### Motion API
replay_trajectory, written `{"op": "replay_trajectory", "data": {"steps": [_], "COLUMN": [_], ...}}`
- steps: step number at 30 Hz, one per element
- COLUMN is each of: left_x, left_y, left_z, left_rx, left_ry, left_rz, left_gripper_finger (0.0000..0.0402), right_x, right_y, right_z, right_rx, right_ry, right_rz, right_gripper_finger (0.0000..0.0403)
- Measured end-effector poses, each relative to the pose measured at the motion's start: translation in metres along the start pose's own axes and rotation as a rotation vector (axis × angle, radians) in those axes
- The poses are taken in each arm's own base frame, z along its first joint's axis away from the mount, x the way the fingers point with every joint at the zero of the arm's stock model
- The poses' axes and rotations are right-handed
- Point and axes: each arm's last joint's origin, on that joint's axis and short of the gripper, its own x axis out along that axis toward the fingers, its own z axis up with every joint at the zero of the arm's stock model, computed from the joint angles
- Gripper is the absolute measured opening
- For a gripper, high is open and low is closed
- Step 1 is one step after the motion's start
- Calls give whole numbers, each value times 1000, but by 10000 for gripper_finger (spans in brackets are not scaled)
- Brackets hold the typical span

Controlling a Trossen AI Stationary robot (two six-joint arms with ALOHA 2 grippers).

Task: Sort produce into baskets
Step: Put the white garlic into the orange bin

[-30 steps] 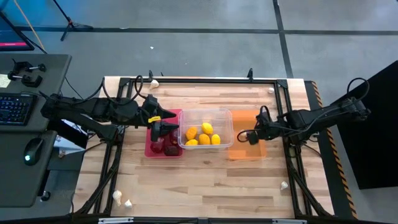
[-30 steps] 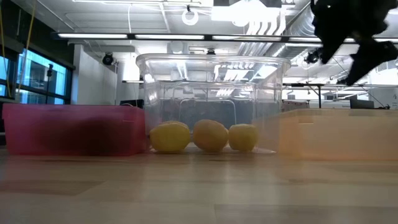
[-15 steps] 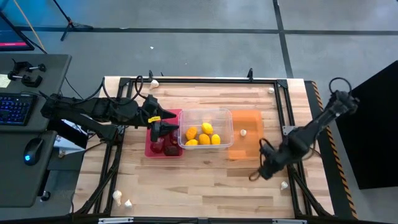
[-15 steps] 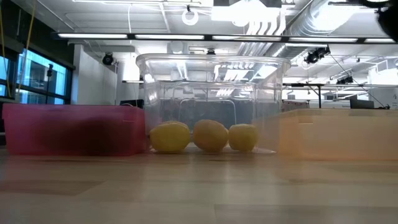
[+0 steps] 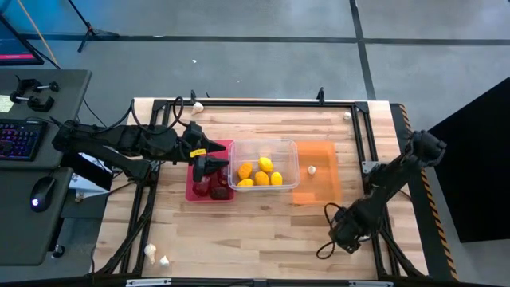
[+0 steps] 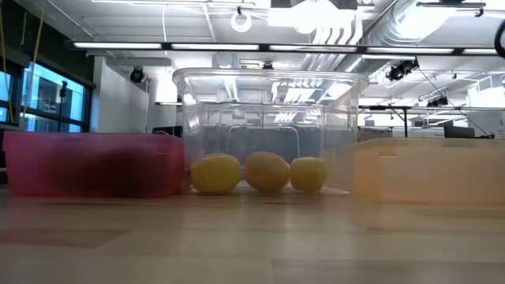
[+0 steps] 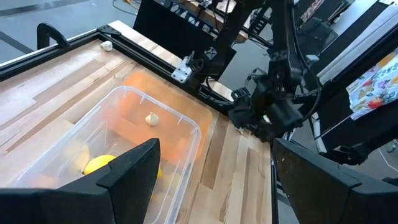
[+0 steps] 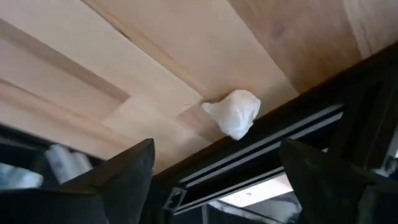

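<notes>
My left gripper [image 5: 209, 164] hangs open and empty over the red basket [image 5: 194, 190], which holds dark red lumps [image 5: 217, 191]. The clear basket [image 5: 264, 144] holds several yellow lemons [image 5: 261, 173]. One whitish garlic bulb [image 5: 311, 169] lies in the orange basket [image 5: 319, 191]. My right gripper [image 5: 344, 237] is open and low near the table's near right corner. In the right wrist view a garlic bulb [image 8: 235, 113] lies on the wood against the black frame rail, ahead of the gripper's [image 8: 217, 186] two fingers and apart from them.
Loose garlic bulbs lie at the far left [image 5: 197, 106], the far right [image 5: 347, 115] and the near left corner [image 5: 150, 252]. A black frame rail [image 5: 374, 151] runs around the table. A desk with keyboard and mouse [image 5: 41, 191] stands to the left.
My right gripper has gone from above the orange basket toward the table's near right corner and down. A whitish bulb now shows in the orange basket where the gripper was. My left arm has kept still.
</notes>
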Motion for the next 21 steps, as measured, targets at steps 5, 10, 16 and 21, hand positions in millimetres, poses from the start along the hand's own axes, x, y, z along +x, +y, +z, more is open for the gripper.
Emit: {"op": "replay_trajectory", "data": {"steps": [5,10,16,21], "left_x": [0,0,0,0], "left_y": [0,0,0,1], "left_z": [0,0,-1,-1], "left_rx": [0,-2,0,3], "left_ry": [0,1,5,12], "left_rz": [0,0,3,8], "left_gripper_finger": [298,298,298,298], "right_x": [17,31,47,50], "right_y": [8,13,16,17], "right_z": [7,10,9,12], "right_rx": [-48,-77,-97,-90], "right_ry": [31,54,99,101], "right_rz": [-52,-90,-141,-150], "right_gripper_finger": [304,293,286,267]}}
